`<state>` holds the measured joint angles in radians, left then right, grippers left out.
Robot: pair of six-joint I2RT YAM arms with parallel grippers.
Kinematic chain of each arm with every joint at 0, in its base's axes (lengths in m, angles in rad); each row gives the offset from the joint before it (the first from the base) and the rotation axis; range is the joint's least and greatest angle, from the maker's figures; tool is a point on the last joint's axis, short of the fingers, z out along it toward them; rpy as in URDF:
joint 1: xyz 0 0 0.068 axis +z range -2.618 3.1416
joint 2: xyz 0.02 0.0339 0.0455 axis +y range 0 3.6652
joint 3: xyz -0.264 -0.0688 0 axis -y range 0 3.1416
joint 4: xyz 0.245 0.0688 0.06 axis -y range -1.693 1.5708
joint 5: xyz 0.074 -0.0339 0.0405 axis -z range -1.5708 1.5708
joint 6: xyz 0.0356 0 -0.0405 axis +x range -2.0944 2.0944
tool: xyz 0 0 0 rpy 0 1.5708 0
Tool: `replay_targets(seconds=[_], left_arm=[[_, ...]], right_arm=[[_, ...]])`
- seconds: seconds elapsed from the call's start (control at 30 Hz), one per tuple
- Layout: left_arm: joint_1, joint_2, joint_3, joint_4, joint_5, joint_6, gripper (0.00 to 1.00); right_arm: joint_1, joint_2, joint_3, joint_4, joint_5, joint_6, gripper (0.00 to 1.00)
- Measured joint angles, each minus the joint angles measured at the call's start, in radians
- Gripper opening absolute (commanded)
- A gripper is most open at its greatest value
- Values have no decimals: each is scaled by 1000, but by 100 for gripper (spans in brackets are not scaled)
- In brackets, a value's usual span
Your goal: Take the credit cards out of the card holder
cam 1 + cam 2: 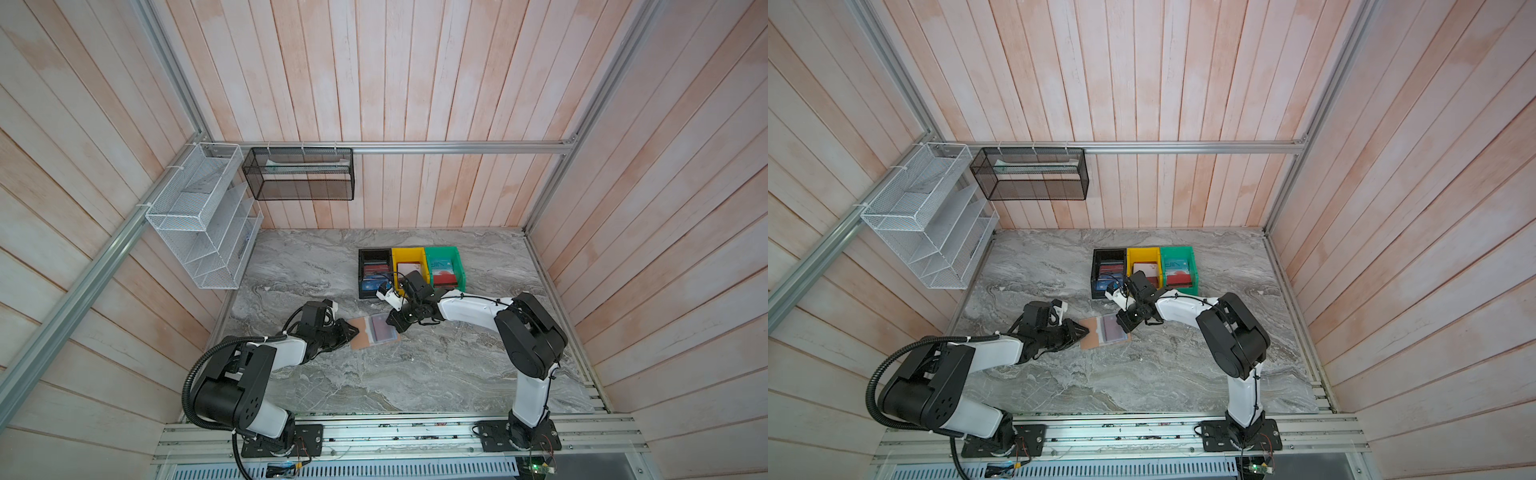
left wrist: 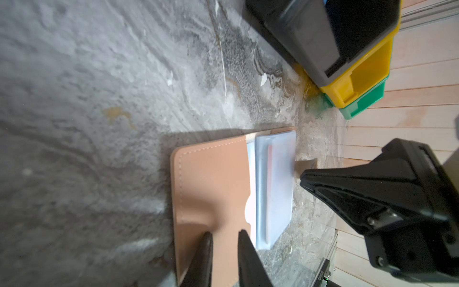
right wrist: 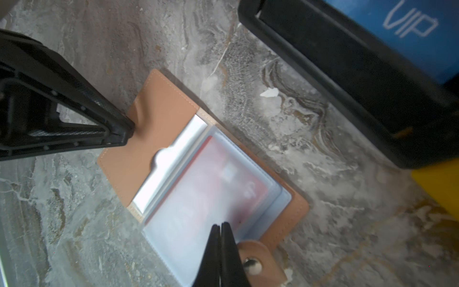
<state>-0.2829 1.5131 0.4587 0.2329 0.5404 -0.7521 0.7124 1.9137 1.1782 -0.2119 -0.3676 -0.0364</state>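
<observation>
Robot test cell, plank walls (image 1: 374, 83), aluminium frame (image 1: 415, 147)

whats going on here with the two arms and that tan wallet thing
The left gripper, jaws slightly apart, presses the tan cover of the open card holder onto the table. The right gripper, shut, has its tips on the clear sleeve pages, where a reddish card sits inside, not yet pulled out.

Soft, even light; top views sharp, edges bowed — wrist views blurry up close, glare on card holder (image 3: 171, 159).
</observation>
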Motion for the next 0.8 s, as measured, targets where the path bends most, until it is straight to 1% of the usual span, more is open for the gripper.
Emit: replay_targets(seconds=[0.17, 0.33, 0.8], left_arm=[[-2, 17, 0, 22, 1, 0, 22], [-2, 34, 0, 53, 3, 0, 22], [-2, 45, 0, 72, 5, 0, 22]], right_arm=[[-28, 0, -31, 0, -1, 0, 0], [-32, 2, -31, 0, -13, 0, 0], [12, 38, 18, -1, -27, 9, 0]])
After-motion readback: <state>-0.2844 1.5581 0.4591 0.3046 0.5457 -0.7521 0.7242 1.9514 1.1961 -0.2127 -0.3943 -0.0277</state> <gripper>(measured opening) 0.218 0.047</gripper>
